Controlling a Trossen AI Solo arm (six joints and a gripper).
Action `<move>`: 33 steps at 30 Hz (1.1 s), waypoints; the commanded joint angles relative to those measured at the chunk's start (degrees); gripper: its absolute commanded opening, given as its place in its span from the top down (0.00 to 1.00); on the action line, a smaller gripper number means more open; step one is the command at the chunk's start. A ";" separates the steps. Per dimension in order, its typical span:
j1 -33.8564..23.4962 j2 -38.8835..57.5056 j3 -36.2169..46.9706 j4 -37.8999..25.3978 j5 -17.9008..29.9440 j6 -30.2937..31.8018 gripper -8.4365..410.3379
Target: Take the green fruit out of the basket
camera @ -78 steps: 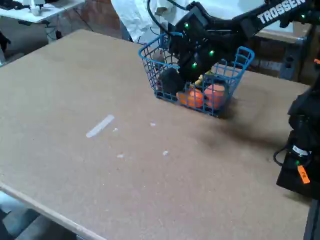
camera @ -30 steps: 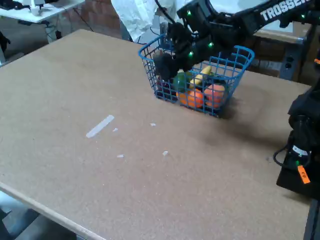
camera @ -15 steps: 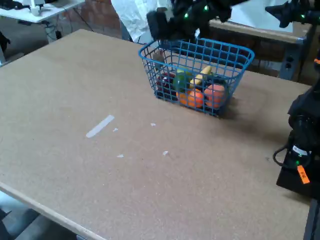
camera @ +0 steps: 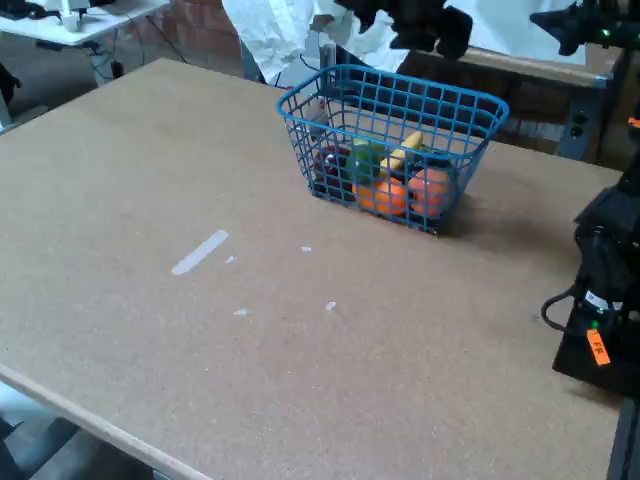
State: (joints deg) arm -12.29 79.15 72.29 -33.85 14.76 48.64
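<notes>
A large brown board table (camera: 250, 330) fills the fixed view; a brick wall and white cloth (camera: 265, 35) are seen behind its far edge; a strip of pale tape (camera: 200, 251) and a few small white flecks are stuck on the bare middle of the surface. The blue wire basket (camera: 455, 135) is set upright near the far right part of the table; the green fruit (camera: 363, 160) is seen inside it, toward the left-front, against the mesh; two orange fruits (camera: 388, 196) are packed just beside it along the front wall, a banana (camera: 403, 152) is laid behind them, and something dark red (camera: 331, 162) is lodged at the left end. The gripper (camera: 425, 25) is seen only partly at the top edge, above the basket's rear rim and apart from it; its fingers are blurred and cropped, so whether they are spread or closed cannot be told; nothing is visibly carried by it. A black arm base (camera: 605, 300) with cabling and an orange tag is mounted at the right edge.
</notes>
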 commanded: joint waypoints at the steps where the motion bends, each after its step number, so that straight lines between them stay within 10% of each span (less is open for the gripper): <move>1: -2.60 1.27 0.02 -0.50 0.87 2.45 0.45; 13: -5.01 9.53 0.02 -0.02 0.07 5.73 0.01; 26: -7.26 15.87 0.02 -2.58 -0.79 9.90 0.02; 33: -11.72 17.33 0.02 -4.35 -9.77 9.68 0.02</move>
State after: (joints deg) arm -22.04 95.72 72.27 -37.43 9.10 58.24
